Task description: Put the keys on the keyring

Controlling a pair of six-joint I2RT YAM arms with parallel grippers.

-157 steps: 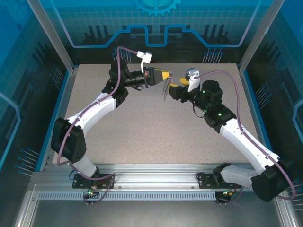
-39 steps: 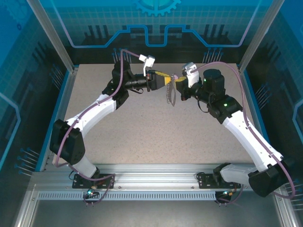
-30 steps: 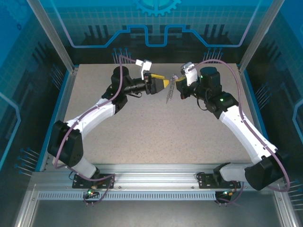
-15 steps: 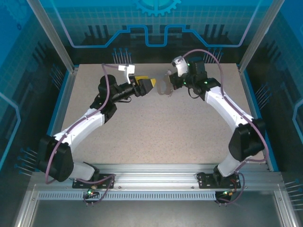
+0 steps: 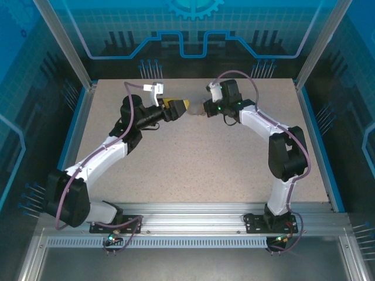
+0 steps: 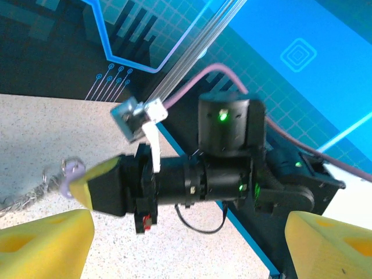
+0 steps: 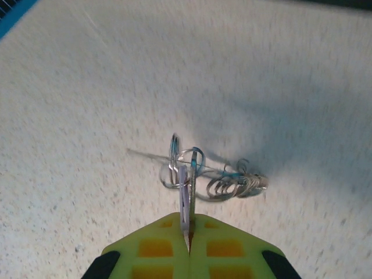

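In the upper middle of the top view, above the speckled bench [image 5: 193, 175], the left gripper [image 5: 182, 106] and the right gripper [image 5: 201, 109] point at each other, tips near but not touching. The left wrist view shows the left gripper's yellow fingers [image 6: 46, 244] at the lower corners of the frame, well apart, with nothing between them. In the right wrist view, the right gripper's jaws are pressed together at the bottom centre, clamped on the pale lilac head of the key [image 7: 183, 200], which is seen edge-on. Just beyond the fingertips sits the keyring [image 7: 185, 158], a tangle of thin wire loops, and its beaded chain [image 7: 235, 183] trails off to the upper left. The picture is blurred there, so whether the key is threaded on a loop, or whether the chain touches the bench, cannot be told.
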